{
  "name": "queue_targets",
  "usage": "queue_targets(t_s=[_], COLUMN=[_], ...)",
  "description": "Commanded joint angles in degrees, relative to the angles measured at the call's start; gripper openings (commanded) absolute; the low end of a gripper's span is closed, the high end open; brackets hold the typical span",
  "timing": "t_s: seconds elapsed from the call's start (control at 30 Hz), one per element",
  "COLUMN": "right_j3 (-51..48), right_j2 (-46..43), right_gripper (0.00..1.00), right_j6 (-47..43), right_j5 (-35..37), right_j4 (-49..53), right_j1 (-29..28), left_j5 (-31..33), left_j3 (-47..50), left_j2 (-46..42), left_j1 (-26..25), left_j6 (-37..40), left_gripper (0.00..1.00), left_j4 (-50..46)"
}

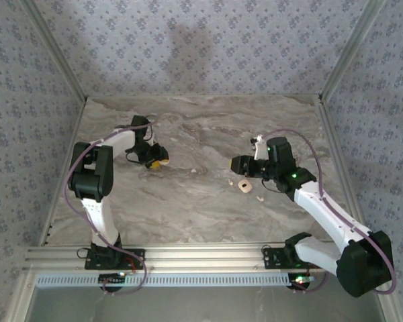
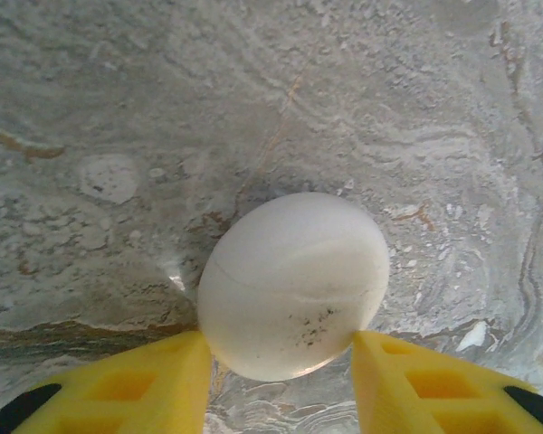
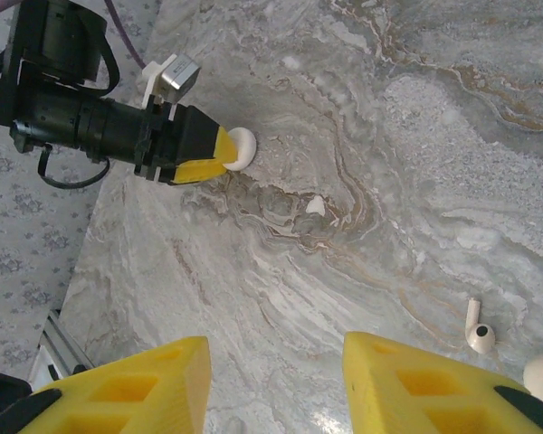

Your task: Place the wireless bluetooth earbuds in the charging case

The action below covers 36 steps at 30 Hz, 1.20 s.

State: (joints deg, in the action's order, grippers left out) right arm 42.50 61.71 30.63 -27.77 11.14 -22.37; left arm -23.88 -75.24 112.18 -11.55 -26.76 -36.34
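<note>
Pinching cream disc (image 2: 294, 285) — left tool (image 2: 276, 338); earbud (image 3: 478, 330) near right tool (image 3: 273, 345).

Seen from above, we have an open lane across the middle of the surface (image 1: 188, 208) between our two hands, broken by a small white patch near its centre. Our right hand (image 1: 236, 164) holds its fingers partly apart over bare marble. The charging case (image 1: 243, 187) sits close at its 6 o'clock, with one earbud (image 1: 230, 181) at the case's 10 o'clock and a second earbud (image 1: 259, 197) at its 4 o'clock. Our left hand (image 1: 157, 162) is blocked: a cream disc (image 2: 294, 285) fills the gap between its fingers. Patterned walls (image 1: 27, 134) bound the surface at 9, 12 and 3 o'clock.
</note>
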Motion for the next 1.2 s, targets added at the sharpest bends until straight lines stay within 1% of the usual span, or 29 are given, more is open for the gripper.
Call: queue_targets(t_s=[0.0,0.23,0.43,0.53,0.63,0.67,0.73,0.87,0.97,1.1,1.17], right_j3=[0.67,3.06,6.89,9.16,12.27,13.40,15.01,17.68,19.46,21.10,22.15], right_j2=[-0.45,0.66,3.39,6.57,11.19,13.03,15.84,20.87,24.28,28.13,30.29], right_gripper=[0.45,0.45,0.46,0.46,0.47,0.47,0.48,0.52,0.56,0.68,0.72], right_j6=[-0.72,-2.70,-5.70,-6.00,-6.01,-7.22,-7.83,-8.65,-8.42,-6.88,-6.77], right_j5=[0.68,2.87,6.49,9.27,13.81,16.01,18.16,21.04,23.25,23.40,23.54], right_j4=[2.57,9.49,19.35,26.43,33.59,35.79,39.21,44.10,44.51,43.80,43.55], right_j1=[-0.19,-0.13,-0.12,-0.11,-0.05,-0.19,-0.55,-0.66,-0.74,-1.26,-1.49], left_j5=[2.36,5.82,8.25,10.84,14.24,14.47,14.15,13.97,13.51,13.77,13.43], left_j3=[-1.00,0.59,3.56,6.33,10.03,11.42,13.77,16.62,17.99,18.65,18.55], left_j2=[-3.22,-8.22,-15.63,-20.00,-22.99,-23.46,-24.14,-25.36,-26.20,-25.72,-25.28], left_j1=[0.57,0.57,-0.83,-3.11,-5.43,-5.78,-6.16,-6.88,-7.17,-7.10,-7.17], left_j6=[2.04,3.34,3.65,3.39,2.82,2.56,2.16,1.58,1.45,2.89,3.36], left_gripper=[0.46,0.48,0.48,0.49,0.49,0.49,0.49,0.49,0.49,0.49,0.48], left_j4=[-4.10,-4.98,-4.93,-3.76,-1.07,-0.04,1.54,3.59,5.07,5.79,5.75])
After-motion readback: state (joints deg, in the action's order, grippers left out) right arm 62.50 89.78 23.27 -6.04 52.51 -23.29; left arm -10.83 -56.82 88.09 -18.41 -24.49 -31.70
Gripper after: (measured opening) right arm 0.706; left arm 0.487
